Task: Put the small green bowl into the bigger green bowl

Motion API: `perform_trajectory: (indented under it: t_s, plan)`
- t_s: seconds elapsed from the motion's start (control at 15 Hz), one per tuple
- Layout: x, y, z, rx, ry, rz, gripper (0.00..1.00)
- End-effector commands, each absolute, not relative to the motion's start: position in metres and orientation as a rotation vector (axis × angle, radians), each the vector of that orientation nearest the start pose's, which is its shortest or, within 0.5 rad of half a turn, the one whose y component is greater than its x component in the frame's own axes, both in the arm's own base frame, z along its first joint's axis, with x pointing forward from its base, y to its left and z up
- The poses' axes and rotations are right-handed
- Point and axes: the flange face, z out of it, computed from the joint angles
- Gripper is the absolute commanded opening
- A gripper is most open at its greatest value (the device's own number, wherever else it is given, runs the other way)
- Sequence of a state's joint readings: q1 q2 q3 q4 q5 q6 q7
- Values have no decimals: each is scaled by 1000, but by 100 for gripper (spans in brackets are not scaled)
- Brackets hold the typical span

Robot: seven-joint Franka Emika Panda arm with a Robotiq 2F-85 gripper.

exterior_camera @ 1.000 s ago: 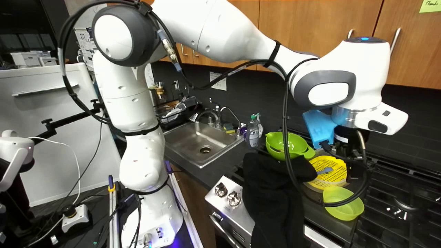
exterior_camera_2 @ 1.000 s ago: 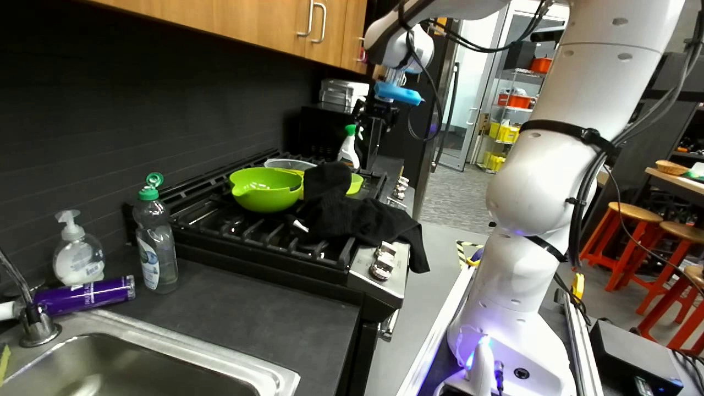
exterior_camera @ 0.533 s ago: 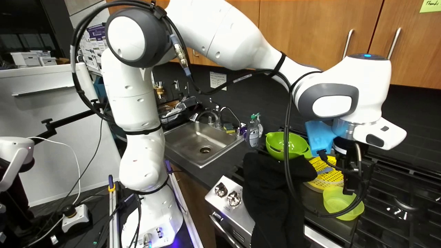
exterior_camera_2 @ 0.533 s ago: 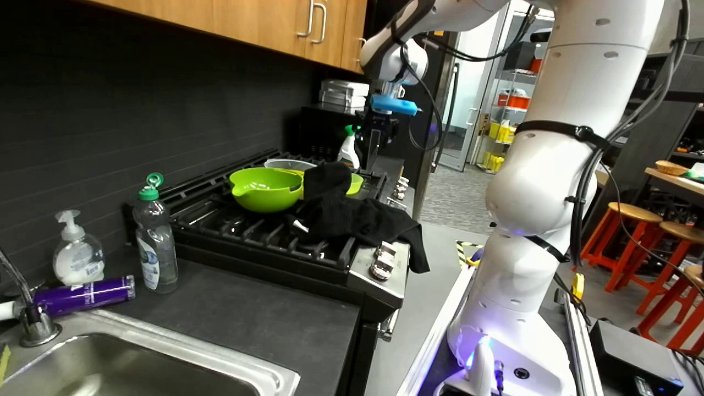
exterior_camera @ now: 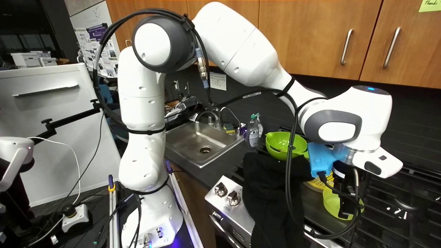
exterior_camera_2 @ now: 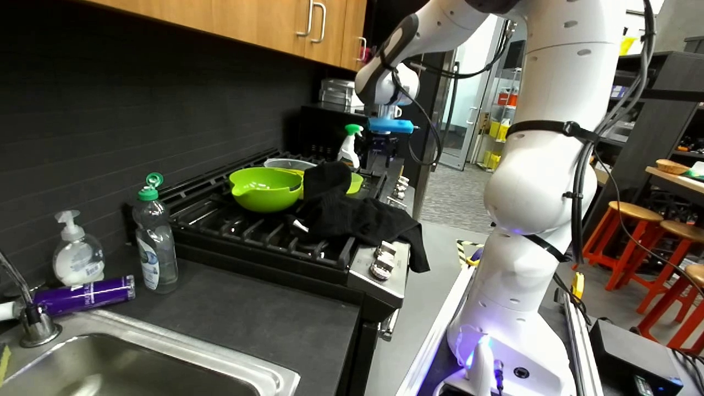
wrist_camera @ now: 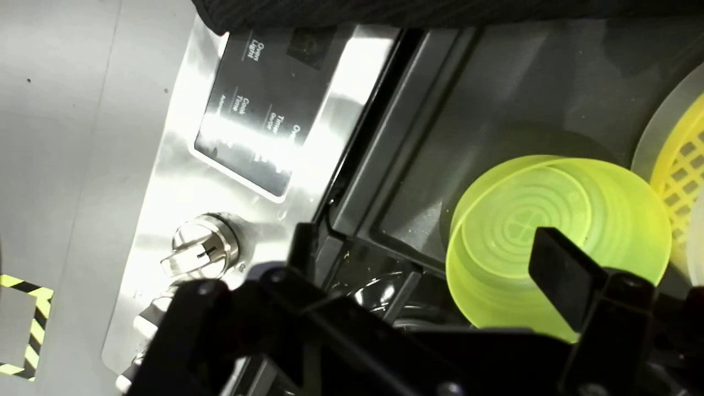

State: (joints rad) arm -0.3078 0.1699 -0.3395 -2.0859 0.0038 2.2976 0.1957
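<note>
Small green bowl (wrist_camera: 544,212) sits on the stove (wrist_camera: 484,110), just beside the yellow dish (wrist_camera: 674,151). The step seems to be lining up for a grab. The gripper (wrist_camera: 434,263) is spread wide and holds nothing. Next, it probably needs to fit around the bowl's edge and squeeze, before going to the bigger green bowl (exterior_camera_2: 264,192). The small one opens upward; it is round, with no long side.

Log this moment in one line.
end effector: open, overlapping small green bowl in wrist view; held: nothing; bigger green bowl: on stove; nesting: not done
</note>
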Motion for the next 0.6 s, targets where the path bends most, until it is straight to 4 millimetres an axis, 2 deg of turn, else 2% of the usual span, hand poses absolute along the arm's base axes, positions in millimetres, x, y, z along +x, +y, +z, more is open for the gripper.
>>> perform_trajectory:
  t_s: [0.0,0.07,0.13,0.33,0.53]
  plan:
    - [463,-345,356,-2926,1306,-65,100]
    - [464,-348,357,-2920,1314,-51,100]
    - [468,-350,348,-2917,1335,-22,100]
    - [483,-354,308,-2918,1350,45,100]
    - [504,-351,283,-2937,1307,77,100]
